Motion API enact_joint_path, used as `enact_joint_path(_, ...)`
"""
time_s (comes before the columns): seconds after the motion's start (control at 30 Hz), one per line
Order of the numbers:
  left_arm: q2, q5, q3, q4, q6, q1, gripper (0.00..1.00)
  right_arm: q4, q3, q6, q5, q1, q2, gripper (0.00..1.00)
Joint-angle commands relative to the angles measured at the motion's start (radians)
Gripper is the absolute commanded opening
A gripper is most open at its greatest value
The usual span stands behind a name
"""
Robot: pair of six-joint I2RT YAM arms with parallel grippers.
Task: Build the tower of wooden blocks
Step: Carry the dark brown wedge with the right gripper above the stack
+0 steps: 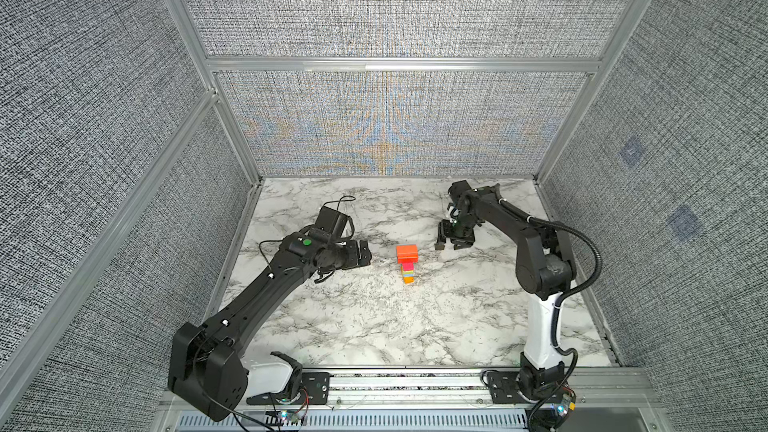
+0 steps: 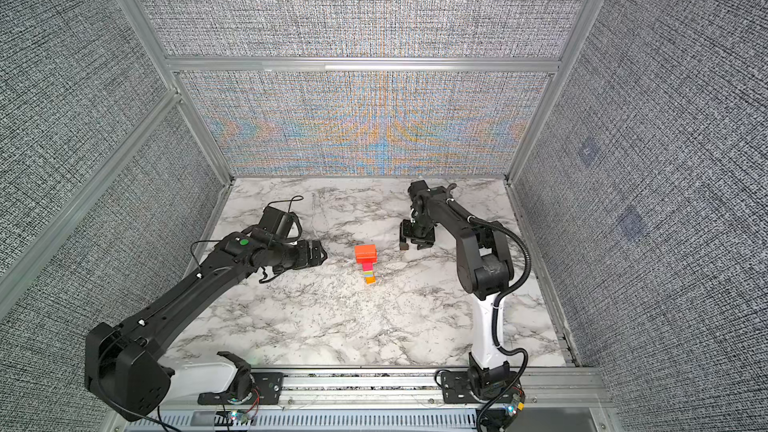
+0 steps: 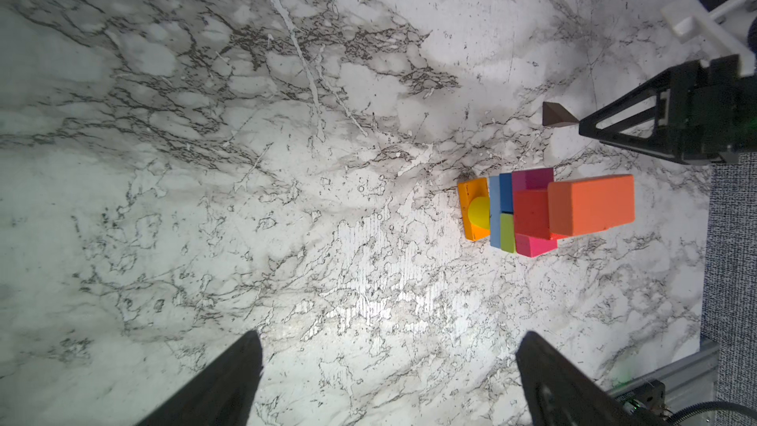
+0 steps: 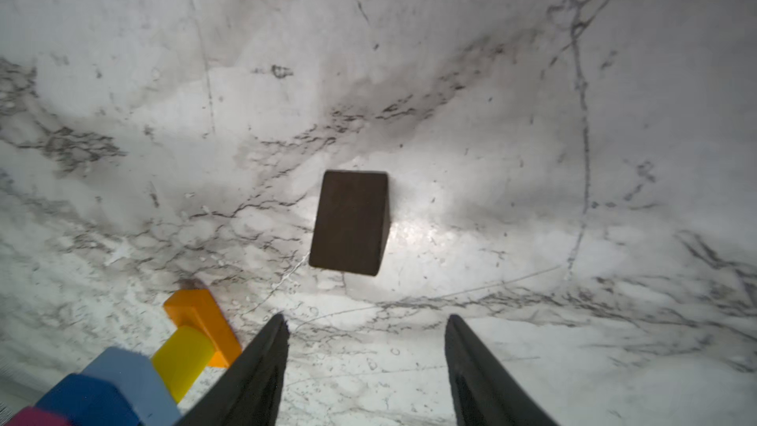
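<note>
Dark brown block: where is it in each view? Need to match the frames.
Top view: dark brown block, tiny, on the marble right of the tower, at the right gripper.
Top view: dark brown block, same place.
Left wrist: dark brown block next to a right gripper finger, apart from the tower.
Right wrist: dark brown block centre, beyond the fingertips.
Shared landmark: the tower; the right wrist shows only its lower blocks.
</note>
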Motion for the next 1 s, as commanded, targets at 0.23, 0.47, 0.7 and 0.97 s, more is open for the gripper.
enact_joint_path(0.23, -0.013, -0.018, -0.021, -0.010, 0.011, 0.008, 0.99, -0.044, 0.043, -0.028, 0.137, 0.071, 0.036, 0.64)
enact_joint_path(0.47, -0.019, -0.020, -0.026, -0.016, 0.012, 0.011, 0.99, -0.048, 0.054, -0.022, 0.159, 0.075, 0.056, 0.61)
enact_joint_path(0.7, -0.023, -0.022, -0.029, -0.021, 0.012, 0.014, 0.99, -0.026, 0.063, -0.013, 0.149, 0.079, 0.069, 0.47)
enact_joint_path(0.97, -0.014, -0.024, -0.022, -0.029, 0.015, 0.019, 0.99, -0.018, 0.090, -0.013, 0.141, 0.080, 0.100, 0.43)
